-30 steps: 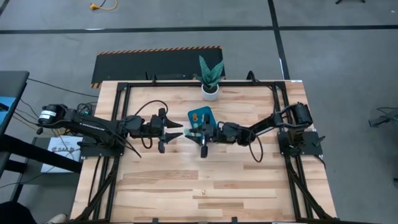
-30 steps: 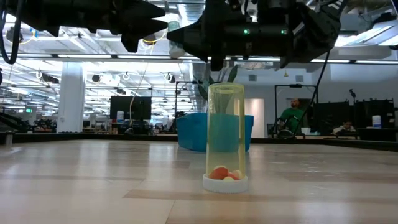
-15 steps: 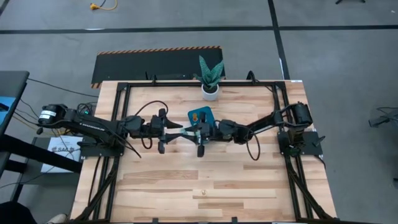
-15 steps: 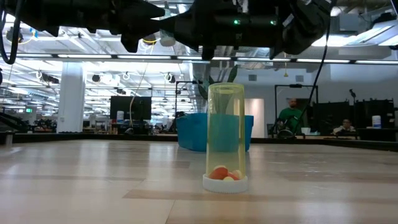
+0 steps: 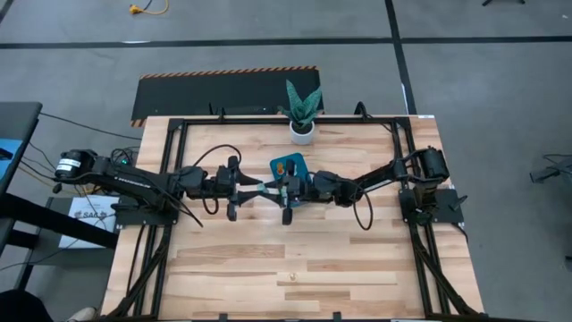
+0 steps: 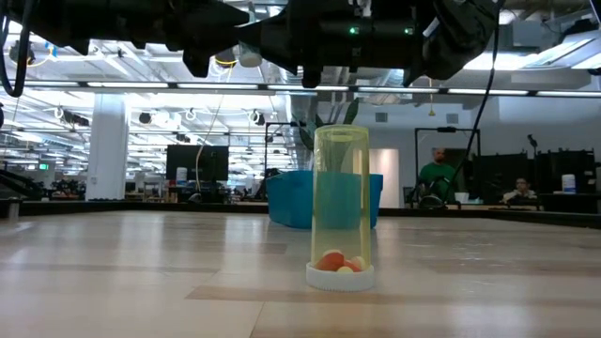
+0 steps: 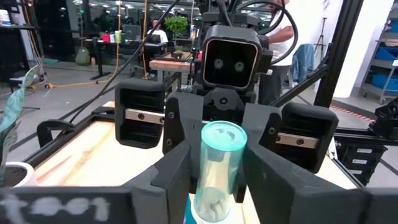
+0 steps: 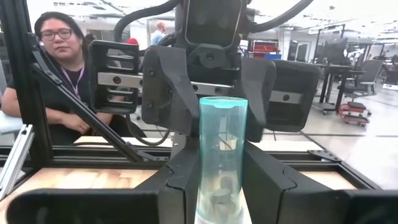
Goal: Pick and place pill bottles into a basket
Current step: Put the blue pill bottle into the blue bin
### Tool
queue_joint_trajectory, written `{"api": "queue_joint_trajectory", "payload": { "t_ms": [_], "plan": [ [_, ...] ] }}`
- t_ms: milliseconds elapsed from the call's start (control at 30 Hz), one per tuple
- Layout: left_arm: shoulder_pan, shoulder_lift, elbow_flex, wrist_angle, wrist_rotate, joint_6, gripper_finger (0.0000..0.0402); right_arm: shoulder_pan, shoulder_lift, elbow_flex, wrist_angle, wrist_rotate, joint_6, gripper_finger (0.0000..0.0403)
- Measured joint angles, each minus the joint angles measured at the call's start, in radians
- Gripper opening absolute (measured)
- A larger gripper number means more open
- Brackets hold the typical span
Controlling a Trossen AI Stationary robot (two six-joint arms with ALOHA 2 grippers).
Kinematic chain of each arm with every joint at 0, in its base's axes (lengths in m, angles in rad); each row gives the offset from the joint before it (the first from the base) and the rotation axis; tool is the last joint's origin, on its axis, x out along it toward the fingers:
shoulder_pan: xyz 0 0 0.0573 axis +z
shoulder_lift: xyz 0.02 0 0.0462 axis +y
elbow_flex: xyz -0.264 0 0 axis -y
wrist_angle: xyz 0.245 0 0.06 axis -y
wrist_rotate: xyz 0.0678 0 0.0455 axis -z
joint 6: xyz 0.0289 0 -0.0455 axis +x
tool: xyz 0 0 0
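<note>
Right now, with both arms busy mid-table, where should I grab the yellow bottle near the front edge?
Take the yellow bottle midway up its tube, coming down from above, one finger each side. It stands upright on its white cap, tall and narrow, so a sideways nudge could tip it. The right gripper holds a teal bottle facing the left gripper.

Bright, even overhead light; soft shadows, wrist views' near edges blurred.

Wooden table [image 5: 223,259]: yellow bottle [image 6: 342,208], teal basket [image 6: 284,199], plant pot [image 5: 302,133].
</note>
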Motion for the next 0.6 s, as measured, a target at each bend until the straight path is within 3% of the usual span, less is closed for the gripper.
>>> {"api": "queue_joint_trajectory", "payload": {
  "t_ms": [267, 600],
  "plan": [
    [0.001, 0.001, -0.001, -0.003, -0.007, 0.007, 0.0072, -0.013, 0.000, 0.000, -0.019, -0.002, 0.045, 0.0101],
    [0.001, 0.001, -0.001, -0.009, -0.041, 0.012, 0.0089, -0.011, 0.001, 0.002, -0.060, -0.001, 0.045, 0.0198]
  ]
}}
